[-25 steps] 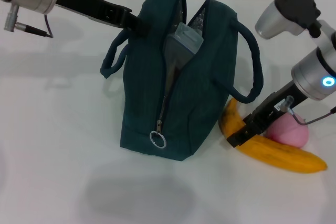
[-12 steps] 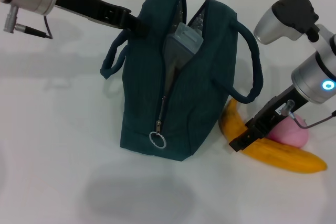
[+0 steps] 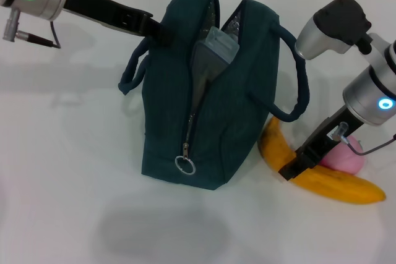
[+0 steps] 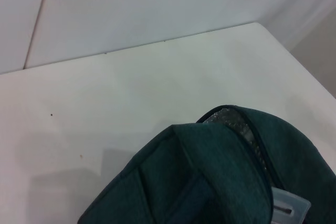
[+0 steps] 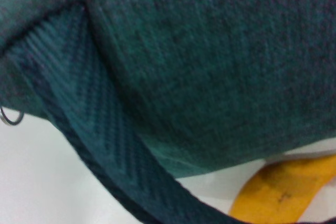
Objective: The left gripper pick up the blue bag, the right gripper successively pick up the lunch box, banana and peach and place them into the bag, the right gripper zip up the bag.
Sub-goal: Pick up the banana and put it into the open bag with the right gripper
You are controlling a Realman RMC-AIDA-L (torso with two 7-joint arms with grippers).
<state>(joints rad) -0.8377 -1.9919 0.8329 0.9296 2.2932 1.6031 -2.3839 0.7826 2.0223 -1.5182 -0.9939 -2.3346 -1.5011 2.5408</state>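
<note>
Right gripper point(image 3: 289, 170) sliding rightward along the banana point(image 3: 328, 180), jaws' state impossible to tell, grasp seemingly pending; left gripper point(image 3: 154, 27) gripping the blue bag point(image 3: 210, 103).

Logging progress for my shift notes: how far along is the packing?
Done: lunch box sits in the open blue bag, held at its left side by the left gripper. In hand: right gripper is down on the banana. Left: banana, peach, zipping.

bag point(image 3: 210, 97) mouth part-filled by lunch box point(image 3: 219, 42), handle point(image 3: 296, 78) overhanging banana point(image 3: 322, 174)
</note>
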